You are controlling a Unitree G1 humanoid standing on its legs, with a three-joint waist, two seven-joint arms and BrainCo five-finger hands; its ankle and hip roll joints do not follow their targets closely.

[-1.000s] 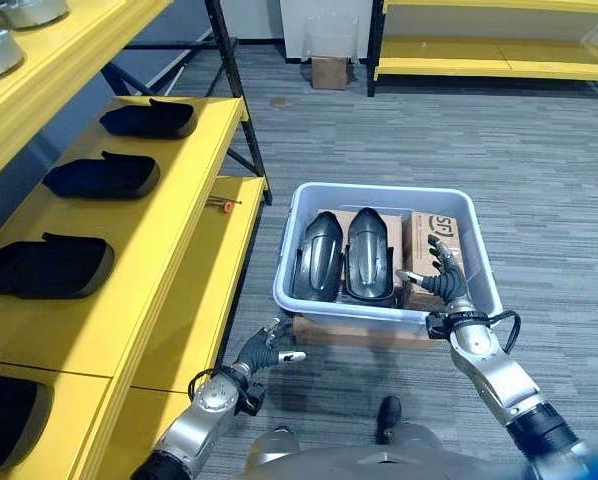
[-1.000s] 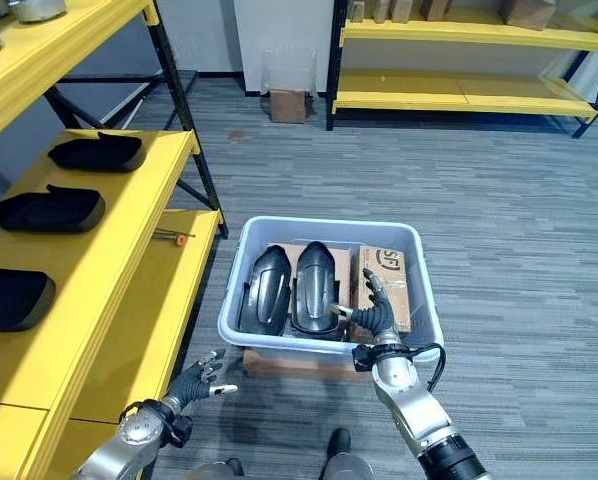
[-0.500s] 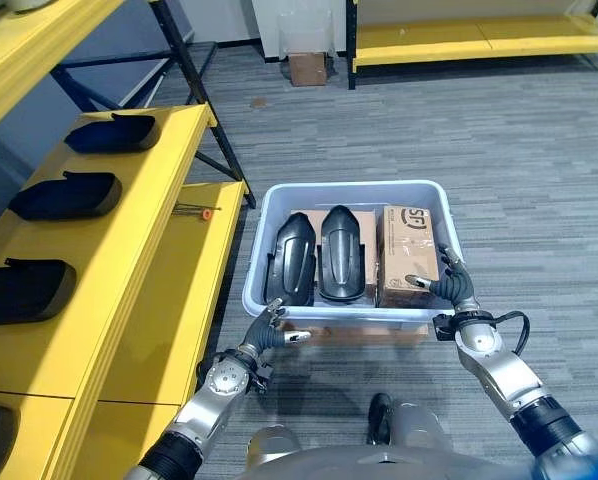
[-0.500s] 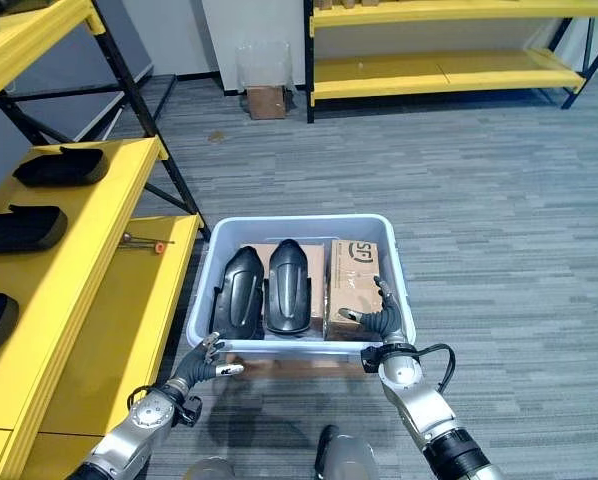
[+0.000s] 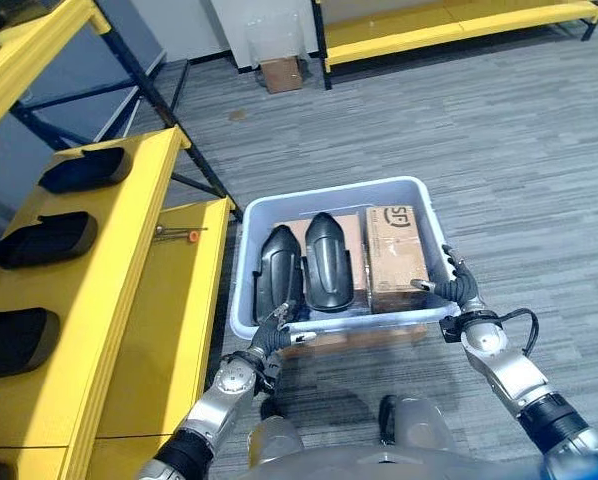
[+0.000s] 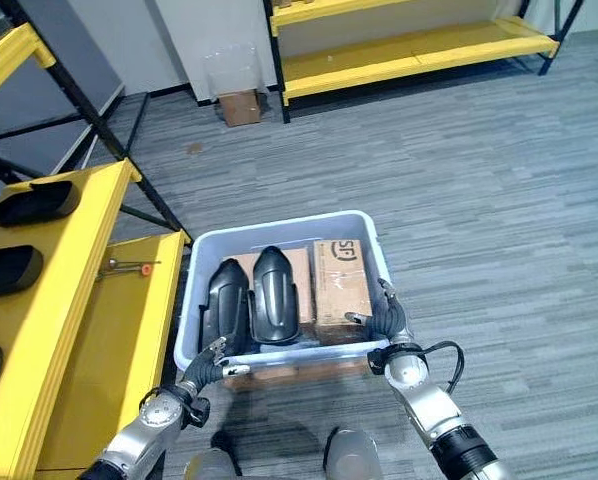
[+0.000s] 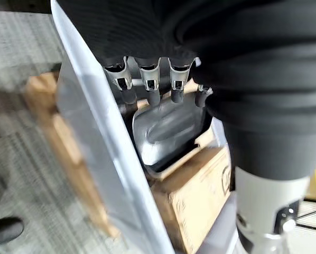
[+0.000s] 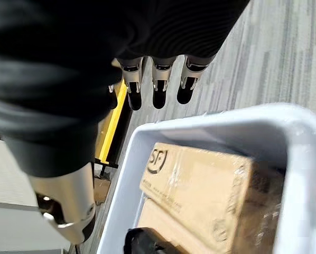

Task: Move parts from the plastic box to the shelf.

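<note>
The 2 black parts (image 5: 306,265) lie in the plastic box (image 5: 338,192), beside a cardboard carton (image 5: 396,258). Left hand (image 5: 274,335) and right hand (image 5: 460,288) hover open at the near rim, holding nothing. The left should curl around the nearest part firmly.

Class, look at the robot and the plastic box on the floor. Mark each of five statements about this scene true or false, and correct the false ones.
1. The plastic box holds two dark parts lying side by side. True.
2. A cardboard box sits inside the plastic box on the robot's left. False: it sits on the robot's right, beside the dark parts.
3. The right hand is at the box's near right corner. True.
4. The left hand is resting on the yellow shelf. False: it is at the near rim of the plastic box.
5. The yellow shelf carries no parts. False: several dark parts already lie along it.
</note>
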